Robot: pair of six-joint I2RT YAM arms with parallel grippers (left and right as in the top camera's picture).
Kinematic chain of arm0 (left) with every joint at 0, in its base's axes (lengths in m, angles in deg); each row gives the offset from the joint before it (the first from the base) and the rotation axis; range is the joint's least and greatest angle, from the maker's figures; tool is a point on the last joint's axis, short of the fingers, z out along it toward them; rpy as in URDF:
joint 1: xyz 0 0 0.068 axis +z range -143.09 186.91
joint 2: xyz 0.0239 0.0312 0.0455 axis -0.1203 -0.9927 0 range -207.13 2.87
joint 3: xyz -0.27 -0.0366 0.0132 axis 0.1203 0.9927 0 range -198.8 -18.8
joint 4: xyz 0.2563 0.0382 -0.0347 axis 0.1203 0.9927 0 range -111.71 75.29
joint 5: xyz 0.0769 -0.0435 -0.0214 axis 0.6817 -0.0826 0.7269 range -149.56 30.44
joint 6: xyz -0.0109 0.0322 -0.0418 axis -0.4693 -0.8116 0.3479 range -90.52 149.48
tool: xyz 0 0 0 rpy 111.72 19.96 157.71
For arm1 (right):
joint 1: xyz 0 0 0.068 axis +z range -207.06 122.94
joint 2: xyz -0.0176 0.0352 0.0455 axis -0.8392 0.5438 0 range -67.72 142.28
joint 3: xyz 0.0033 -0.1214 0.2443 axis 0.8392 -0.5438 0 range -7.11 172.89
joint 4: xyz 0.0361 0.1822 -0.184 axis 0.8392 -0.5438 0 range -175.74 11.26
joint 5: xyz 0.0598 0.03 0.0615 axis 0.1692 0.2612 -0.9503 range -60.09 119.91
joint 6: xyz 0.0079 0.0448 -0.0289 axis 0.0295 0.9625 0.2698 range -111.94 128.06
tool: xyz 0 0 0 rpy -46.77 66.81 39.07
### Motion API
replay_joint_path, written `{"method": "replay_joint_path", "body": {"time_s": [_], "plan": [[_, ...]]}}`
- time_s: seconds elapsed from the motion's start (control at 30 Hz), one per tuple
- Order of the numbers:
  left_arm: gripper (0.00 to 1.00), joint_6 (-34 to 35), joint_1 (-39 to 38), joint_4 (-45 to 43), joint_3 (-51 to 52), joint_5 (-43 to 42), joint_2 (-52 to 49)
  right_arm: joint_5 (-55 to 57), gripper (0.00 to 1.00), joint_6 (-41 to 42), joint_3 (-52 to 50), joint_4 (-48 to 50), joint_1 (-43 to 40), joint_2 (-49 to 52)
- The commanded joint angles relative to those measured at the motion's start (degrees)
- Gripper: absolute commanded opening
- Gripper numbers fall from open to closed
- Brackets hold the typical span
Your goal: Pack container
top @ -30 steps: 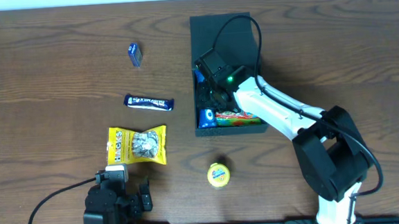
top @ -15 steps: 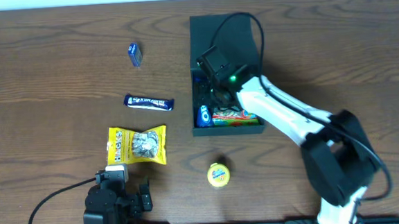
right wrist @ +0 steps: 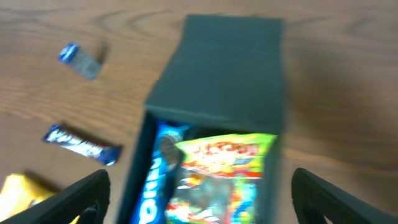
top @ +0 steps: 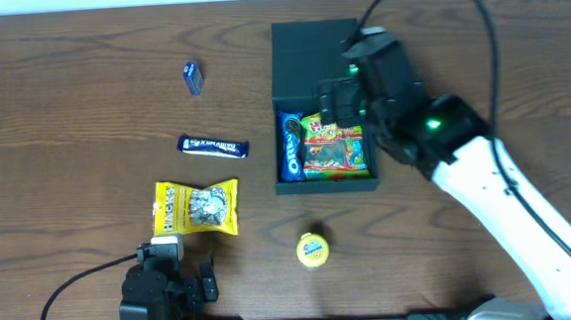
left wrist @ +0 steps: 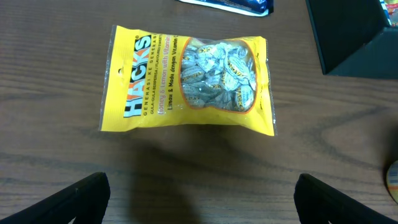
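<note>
Two packets (top: 334, 145) in container (top: 318, 49), right gripper (right wrist: 200, 198) now higher, jaws wide.

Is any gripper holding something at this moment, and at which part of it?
Nothing is held. The left gripper and the right gripper both stand open and empty.

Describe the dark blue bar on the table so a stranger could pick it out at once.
Find the dark teal container, then look to its left. There, between the small blue packet farther back and the yellow Hacks bag nearer the front, lies the dark blue bar. It alone is long, slim and navy with white lettering.
</note>
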Motion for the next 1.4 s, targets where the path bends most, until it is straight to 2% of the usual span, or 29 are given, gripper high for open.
{"method": "replay_joint_path", "body": {"time_s": [0.0, 0.17, 0.57, 0.9, 1.03, 1.37], "plan": [[0.96, 0.0, 0.3, 2.8, 1.1, 1.5, 0.4, 2.8, 0.95, -1.7, -3.4, 0.1, -2.9, -4.8], [0.96, 0.0, 0.3, 2.8, 1.1, 1.5, 0.4, 2.7, 0.97, -4.1, -14.4, 4.5, -9.7, -15.6], [0.96, 0.0, 0.3, 2.8, 1.1, 1.5, 0.4, -4.7, 0.99, -9.1, -28.9, 0.9, -22.7, -33.2], [0.96, 0.0, 0.3, 2.8, 1.1, 1.5, 0.4, -8.7, 0.99, -9.4, -30.0, -10.4, -23.8, -34.8], [0.95, 0.0, 0.3, 2.8, 1.1, 1.5, 0.4, -13.1, 0.99, -10.3, -30.0, -12.5, -23.8, -34.8], [0.96, 0.0, 0.3, 2.8, 1.1, 1.5, 0.4, -13.2, 0.99, -10.1, -30.0, -17.9, -23.8, -34.8]]}}
